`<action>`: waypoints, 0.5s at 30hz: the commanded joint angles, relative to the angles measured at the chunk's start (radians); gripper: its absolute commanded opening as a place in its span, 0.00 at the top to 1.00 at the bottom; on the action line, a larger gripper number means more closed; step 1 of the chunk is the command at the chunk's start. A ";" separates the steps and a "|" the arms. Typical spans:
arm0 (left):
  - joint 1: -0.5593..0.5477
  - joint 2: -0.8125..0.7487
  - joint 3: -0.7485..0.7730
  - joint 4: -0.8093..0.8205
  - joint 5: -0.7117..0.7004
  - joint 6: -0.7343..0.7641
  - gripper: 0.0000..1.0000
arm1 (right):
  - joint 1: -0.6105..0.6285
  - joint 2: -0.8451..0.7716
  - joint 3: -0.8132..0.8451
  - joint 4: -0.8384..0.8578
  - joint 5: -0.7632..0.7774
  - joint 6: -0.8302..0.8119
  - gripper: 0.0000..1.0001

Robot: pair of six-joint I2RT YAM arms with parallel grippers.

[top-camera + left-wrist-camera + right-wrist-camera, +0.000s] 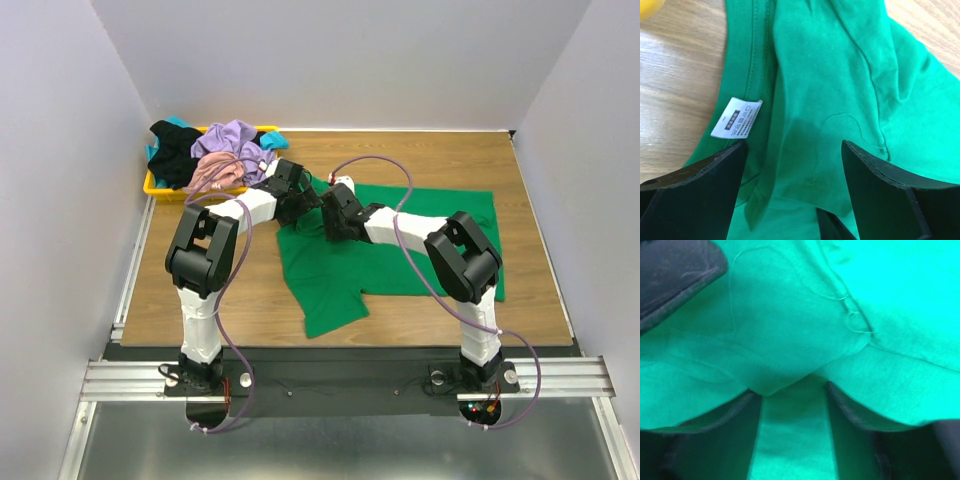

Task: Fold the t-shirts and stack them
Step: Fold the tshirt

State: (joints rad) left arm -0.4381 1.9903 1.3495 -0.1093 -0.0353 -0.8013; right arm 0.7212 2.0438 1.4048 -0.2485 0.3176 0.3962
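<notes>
A bright green t-shirt (420, 240) lies spread on the wooden table, one part hanging toward the front (330, 305). Both grippers meet over its upper left part. My left gripper (296, 198) is open; in the left wrist view (794, 145) its jaws straddle rumpled green cloth beside the white neck label (736, 118). My right gripper (330, 218) is closing; in the right wrist view (794, 400) a fold of the green shirt (790, 350) drapes over its fingertips and hides them. Lavender (236, 140), dusty pink (214, 172), black (176, 156) and teal (180, 122) shirts are heaped at the back left.
The heap sits in a shallow yellow tray (150, 186) at the table's back left corner. White walls close in the left, back and right sides. The left gripper's dark finger (675, 275) shows at the top left of the right wrist view.
</notes>
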 commanded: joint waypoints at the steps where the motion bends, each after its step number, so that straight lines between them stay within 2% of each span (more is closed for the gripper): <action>1: 0.006 0.013 -0.024 0.010 0.009 0.002 0.14 | 0.004 0.013 0.039 0.066 0.074 0.016 0.48; 3: 0.007 0.013 -0.030 0.010 0.005 0.001 0.14 | 0.006 0.024 0.056 0.071 0.075 0.010 0.57; 8: 0.010 0.015 -0.036 0.008 -0.005 0.001 0.14 | 0.006 0.049 0.082 0.072 0.098 -0.007 0.68; 12: 0.012 0.016 -0.039 0.007 -0.003 -0.001 0.14 | 0.006 0.053 0.102 0.072 0.103 -0.039 0.86; 15: 0.012 0.015 -0.041 0.007 -0.006 0.001 0.15 | 0.006 0.033 0.097 0.072 0.106 -0.063 0.92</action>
State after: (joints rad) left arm -0.4309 1.9942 1.3411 -0.0792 -0.0338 -0.8024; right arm 0.7212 2.0892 1.4654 -0.2222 0.3882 0.3729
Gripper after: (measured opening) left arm 0.854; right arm 0.122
